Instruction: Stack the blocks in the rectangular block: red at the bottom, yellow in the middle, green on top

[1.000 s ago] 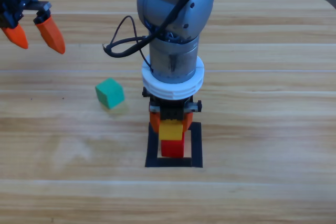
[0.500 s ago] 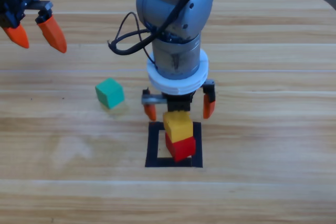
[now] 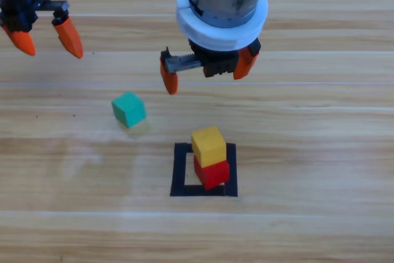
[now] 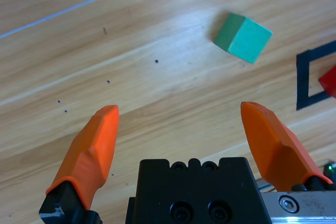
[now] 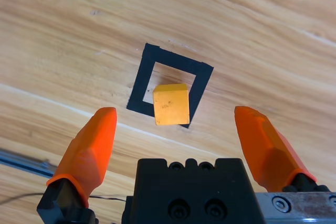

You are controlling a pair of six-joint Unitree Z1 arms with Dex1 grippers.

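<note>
- Landmark: the rectangular block (image 3: 180, 170), a black tape outline low on the surface (image 3: 308, 152).
- Inside it: the red cube (image 3: 212, 173) at the bottom, the yellow cube (image 3: 208, 145) on top of it, sitting slightly askew. Two of three tiers appear placed.
- Beyond the outline and to its left: the green cube (image 3: 128, 109), alone on bare wood, well apart from the stack.
- Farther, above the outline: the right hand (image 3: 206, 69), released, jaws spread, holding nothing.
- Farthest, up-left of the outline: the left hand (image 3: 46, 34), likewise spread and empty; its wrist view faces the green cube.
- Judgement: the step in hand is fetching green. The next move calls for a square grasp and a gentle, centred placement on yellow, lest the askew tier topple.
</note>
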